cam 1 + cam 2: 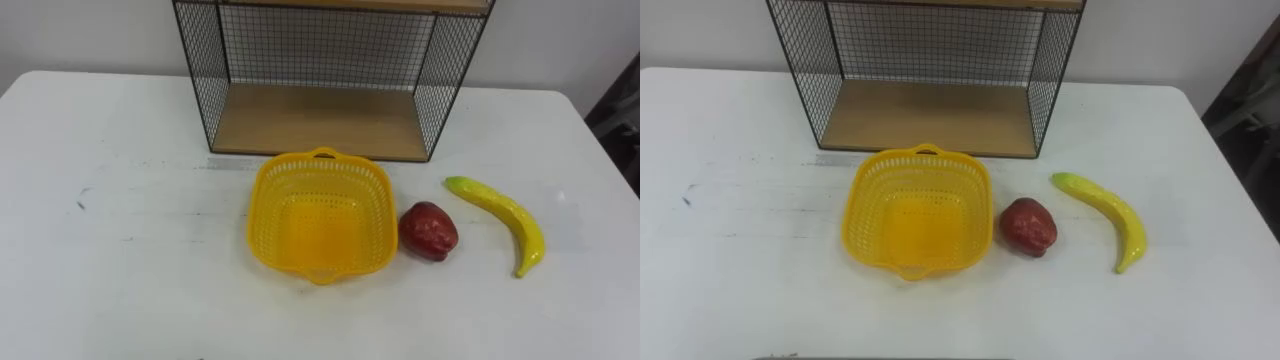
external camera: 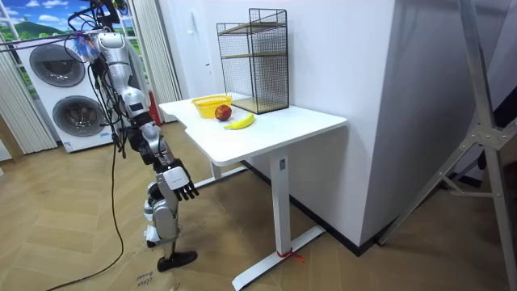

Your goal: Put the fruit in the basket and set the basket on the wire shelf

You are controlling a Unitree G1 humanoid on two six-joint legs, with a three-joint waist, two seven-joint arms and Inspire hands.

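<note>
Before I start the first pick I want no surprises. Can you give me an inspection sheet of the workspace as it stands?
Surface: white table, with a small dark mark near its left side.
Job's things: yellow basket is empty, in front of the wire shelf. Red apple is close against the basket's right rim; contact cannot be told. Banana lies further right, apart from the apple.
Clutter: nothing seen.
Hands: right hand hangs low beside the table, fingers open, holding nothing.
Cables: nothing seen beyond the robot's own.
Surroundings: the robot stands at the table's end on the room view's left, with washing machines behind it.
</note>
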